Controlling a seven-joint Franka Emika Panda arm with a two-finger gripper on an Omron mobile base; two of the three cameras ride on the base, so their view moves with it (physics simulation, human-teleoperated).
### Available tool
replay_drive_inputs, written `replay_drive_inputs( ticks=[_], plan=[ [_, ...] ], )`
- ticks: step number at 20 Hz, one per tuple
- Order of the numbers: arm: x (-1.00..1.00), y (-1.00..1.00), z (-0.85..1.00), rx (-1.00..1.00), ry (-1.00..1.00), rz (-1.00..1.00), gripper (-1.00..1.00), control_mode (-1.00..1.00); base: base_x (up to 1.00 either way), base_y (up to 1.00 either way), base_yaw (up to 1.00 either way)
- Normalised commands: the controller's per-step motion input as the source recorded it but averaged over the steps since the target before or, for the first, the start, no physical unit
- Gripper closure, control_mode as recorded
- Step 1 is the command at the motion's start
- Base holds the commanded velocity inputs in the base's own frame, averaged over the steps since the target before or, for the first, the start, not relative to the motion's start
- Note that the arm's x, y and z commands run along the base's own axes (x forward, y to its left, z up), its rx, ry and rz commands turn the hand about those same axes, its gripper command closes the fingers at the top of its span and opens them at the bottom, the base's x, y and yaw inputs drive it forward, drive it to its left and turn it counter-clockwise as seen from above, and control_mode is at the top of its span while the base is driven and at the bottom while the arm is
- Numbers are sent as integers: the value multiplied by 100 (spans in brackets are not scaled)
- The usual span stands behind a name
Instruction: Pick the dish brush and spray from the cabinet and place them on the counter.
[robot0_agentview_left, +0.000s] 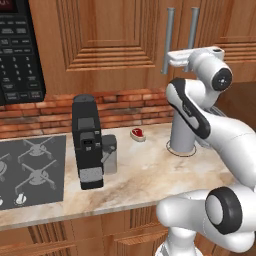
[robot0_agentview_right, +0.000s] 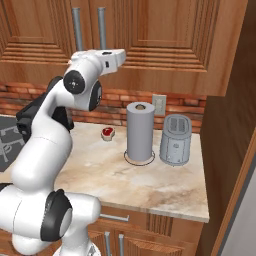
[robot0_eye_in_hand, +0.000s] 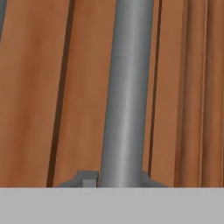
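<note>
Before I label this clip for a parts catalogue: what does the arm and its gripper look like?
The arm is glossy white with rounded, bulbous links and black bands and round caps at the joints. Its hand is a boxy white block. The gripper has two small grey finger tips. No cables are visible.

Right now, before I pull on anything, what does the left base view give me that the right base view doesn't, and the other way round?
Left base view adds: black coffee machine and black microwave keypad.
Right base view adds: silver toaster and pale wall socket.
Both: closed brown wooden wall cabinet with grey metal bar handles, beige marbled stone counter, grey paper towel roll, small red item.
</note>
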Motion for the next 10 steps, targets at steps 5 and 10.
replay_drive_inputs(
  ticks=[5, 10],
  plan=[
    [50, 0, -3, 0, 5, 0, 100, -100, 0, 0, 0],
    [52, 3, -20, 1, -3, 3, 100, -100, 0, 0, 0]
  ],
)
